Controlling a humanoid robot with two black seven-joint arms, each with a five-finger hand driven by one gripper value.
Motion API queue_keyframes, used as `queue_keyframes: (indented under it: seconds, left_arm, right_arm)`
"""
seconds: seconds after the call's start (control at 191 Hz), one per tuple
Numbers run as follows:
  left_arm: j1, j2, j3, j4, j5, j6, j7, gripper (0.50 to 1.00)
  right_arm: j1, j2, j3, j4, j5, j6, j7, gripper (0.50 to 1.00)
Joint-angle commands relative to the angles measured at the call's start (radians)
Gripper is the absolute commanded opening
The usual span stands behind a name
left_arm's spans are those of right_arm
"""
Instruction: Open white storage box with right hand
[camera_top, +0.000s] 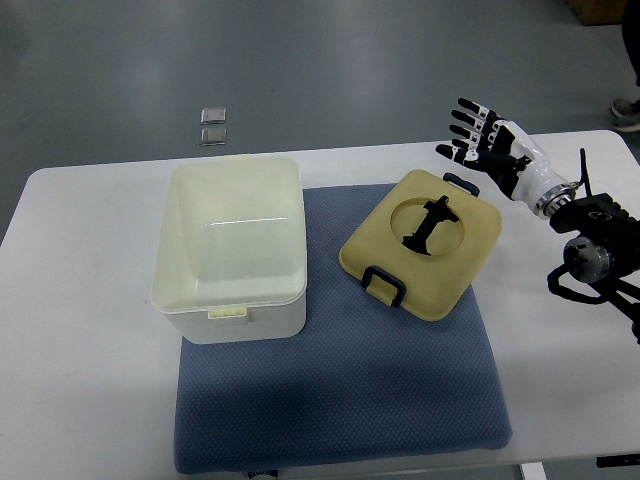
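The white storage box (232, 248) stands open on the left part of a blue mat (340, 400); its inside shows bare. Its cream lid (422, 243) lies flat on the mat to the box's right, with a black handle in a round recess and black latches at two edges. My right hand (478, 134) is above the table's far right, just beyond the lid's far corner, fingers spread and holding nothing. It does not touch the lid. The left arm is out of view.
The white table (90, 350) carries the mat. My right forearm and its black joint (595, 250) hang over the table's right edge. Two small square plates (213, 126) lie on the grey floor beyond the table. A person's shoe (627, 112) shows at the far right.
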Motion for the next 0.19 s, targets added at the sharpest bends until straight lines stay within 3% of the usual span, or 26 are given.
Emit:
queue_keyframes:
  seconds: [0.0,0.188]
  left_arm:
    - [0.0,0.0,0.0,0.001,0.0,0.0,0.001,1.0]
    - [0.0,0.0,0.0,0.001,0.0,0.001,0.001,1.0]
  right_arm:
    - [-0.003,0.009,0.001,0.0,0.0,0.003,0.0,0.928]
    - [-0.003,0.012,0.002,0.0,0.0,0.003,-0.001,0.928]
